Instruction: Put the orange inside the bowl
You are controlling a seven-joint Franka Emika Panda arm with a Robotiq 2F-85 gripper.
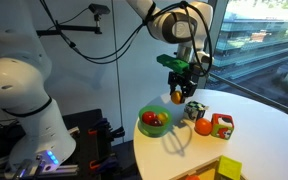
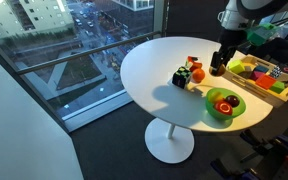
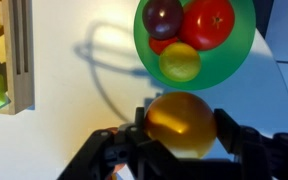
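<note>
We see the hand closed around the orange. In the wrist view a dark finger presses on each side of the fruit. The orange hangs in the air above the bench, just short of the bowl and not over its rim. The two all but touch in the wrist view.

Around it, in an exterior view, we find a small patterned cube, a deeper red-orange fruit and a red block. They are grouped on the bench beside the bowl, on the far side of the hand from it. A yellow block lies near the bench edge. In the wrist view a wooden rack stands well to one side, with yellow and green pieces in it. A tray of coloured pieces stands behind the bowl.

The bowl already holds a dark purple fruit, a red one and a yellowish one, packed close together.
</note>
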